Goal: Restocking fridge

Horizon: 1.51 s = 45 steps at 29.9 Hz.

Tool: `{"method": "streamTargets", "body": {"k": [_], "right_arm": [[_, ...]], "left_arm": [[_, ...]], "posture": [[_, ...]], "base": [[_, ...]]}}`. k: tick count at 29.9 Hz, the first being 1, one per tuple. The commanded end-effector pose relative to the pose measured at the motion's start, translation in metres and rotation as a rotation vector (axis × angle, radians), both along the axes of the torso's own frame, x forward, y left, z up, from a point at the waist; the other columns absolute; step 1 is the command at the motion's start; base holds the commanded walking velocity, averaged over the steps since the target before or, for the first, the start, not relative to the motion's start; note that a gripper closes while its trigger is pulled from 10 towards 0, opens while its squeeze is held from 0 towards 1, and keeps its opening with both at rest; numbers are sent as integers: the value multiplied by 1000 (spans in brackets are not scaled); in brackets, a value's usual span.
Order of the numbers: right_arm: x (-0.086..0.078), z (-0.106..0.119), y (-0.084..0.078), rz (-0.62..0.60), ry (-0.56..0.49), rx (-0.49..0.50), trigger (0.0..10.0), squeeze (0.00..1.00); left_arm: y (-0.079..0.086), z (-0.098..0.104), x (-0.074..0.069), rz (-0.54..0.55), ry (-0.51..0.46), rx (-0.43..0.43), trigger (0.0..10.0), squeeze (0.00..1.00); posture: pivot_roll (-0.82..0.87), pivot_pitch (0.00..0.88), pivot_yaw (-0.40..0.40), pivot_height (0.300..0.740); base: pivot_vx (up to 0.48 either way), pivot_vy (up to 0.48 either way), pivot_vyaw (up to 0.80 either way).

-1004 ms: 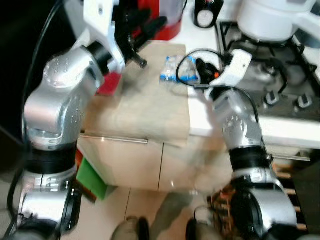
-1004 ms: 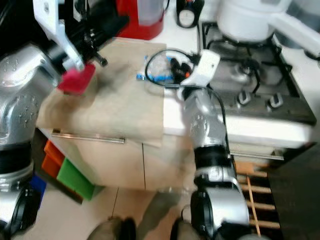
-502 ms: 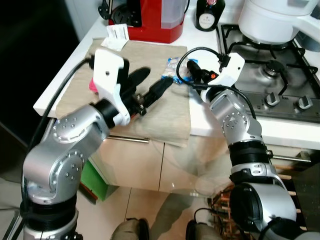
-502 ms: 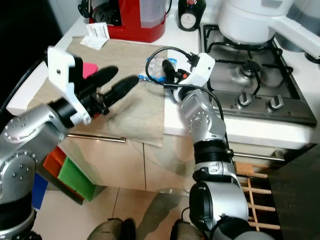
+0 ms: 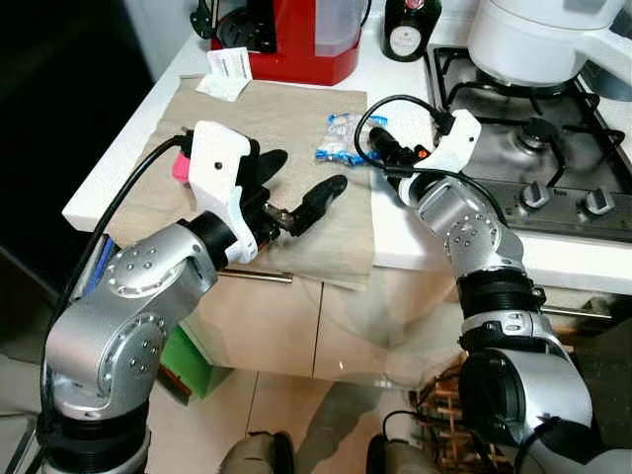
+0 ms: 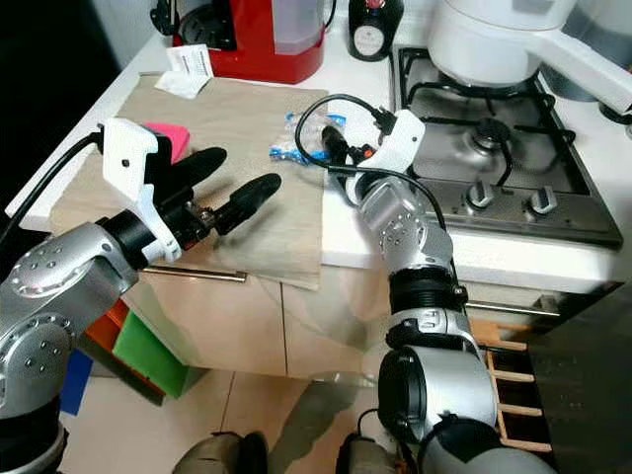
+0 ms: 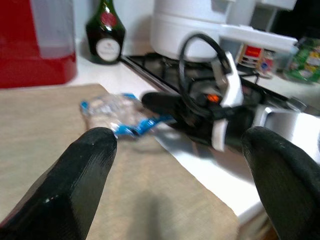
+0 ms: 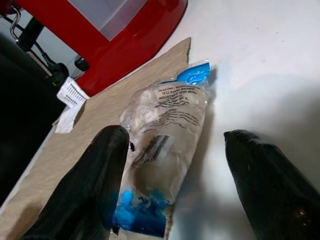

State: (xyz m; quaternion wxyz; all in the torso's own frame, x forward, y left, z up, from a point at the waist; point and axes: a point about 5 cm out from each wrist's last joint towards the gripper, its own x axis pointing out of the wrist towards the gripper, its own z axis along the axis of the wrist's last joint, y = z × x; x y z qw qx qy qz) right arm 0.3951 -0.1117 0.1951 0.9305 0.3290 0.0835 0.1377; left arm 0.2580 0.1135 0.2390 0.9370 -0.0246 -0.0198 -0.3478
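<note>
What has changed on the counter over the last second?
The left gripper has swung down from near the red machine to hover open over the beige cloth. Nothing was grasped or released. The right gripper stays open at the blue-and-clear packet, which lies where it was.

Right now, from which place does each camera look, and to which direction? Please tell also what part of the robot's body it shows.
Left and right eye views: on the head, looking down at the counter; both silver arms show, left gripper open above the beige cloth.
Left wrist view: along its two black fingers toward the right gripper and the stove.
Right wrist view: along its open fingers at the clear blue-edged packet.
Shared: all views show the packet and cloth.
</note>
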Motion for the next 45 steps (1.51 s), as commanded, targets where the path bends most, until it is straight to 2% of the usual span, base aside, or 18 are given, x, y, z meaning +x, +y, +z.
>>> {"method": "streamTargets", "body": {"k": [1, 6, 8, 9, 10, 11, 15, 16, 23, 31, 39, 44, 45], "right_arm": [[0, -6, 8, 35, 45, 22, 10000, 0], [0, -14, 13, 44, 99, -16, 10000, 0], [-1, -25, 16, 50, 160, -31, 10000, 0], [-1, -29, 17, 52, 184, -24, 10000, 0], [-1, -32, 18, 54, 198, -19, 10000, 0], [-2, -37, 20, 59, 232, 1, 10000, 0], [-3, -43, 27, 74, 264, 25, 10000, 0], [-3, -43, 28, 74, 267, 26, 0, 0], [-3, -45, 36, 99, 284, 67, 0, 0], [-6, -51, 42, 126, 287, 31, 0, 0], [-8, -54, 45, 156, 279, 8, 0, 51], [-3, -44, 47, 143, 218, 75, 0, 94], [1, -32, 46, 132, 152, 67, 0, 106]], "left_arm": [[-4, -2, -5, -29, 11, 14, 10000, 1000], [-6, -5, -6, -40, 32, 24, 10000, 1000], [-8, -7, -6, -64, 50, 31, 10000, 1000], [-9, -7, -7, -72, 51, 32, 10000, 933], [-10, -7, -7, -75, 52, 33, 10000, 933], [-11, -7, -6, -72, 52, 36, 10000, 0], [-12, -8, -5, -64, 54, 39, 10000, 0], [-12, -8, -5, -64, 58, 37, 10000, 0], [-11, -10, -4, -56, 88, 18, 10000, 0], [-10, -7, -3, -60, 83, 34, 10000, 0], [-12, -3, 0, -76, 78, 36, 10000, 0], [-10, -5, 13, -65, 58, 49, 10000, 0], [-10, -2, 19, -52, 52, 29, 10000, 0]], "posture": [[35, 79, 18, 740], [39, 77, 19, 740], [37, 77, 18, 740], [37, 77, 18, 740], [37, 77, 18, 740], [36, 81, 20, 740], [35, 84, 20, 740], [35, 89, 22, 740], [39, 93, 23, 740], [40, 103, 33, 740], [28, 89, 36, 740], [32, 40, 52, 740], [36, 22, 68, 740]], "base": [[0, 0, 0], [0, 0, 0], [0, 0, 0], [0, 0, 0], [0, 0, 0], [0, 0, 0], [0, 0, 0], [0, 0, 0], [0, 0, 0], [0, 0, 0], [0, 0, 0], [0, 0, 0], [0, 0, 0]]}}
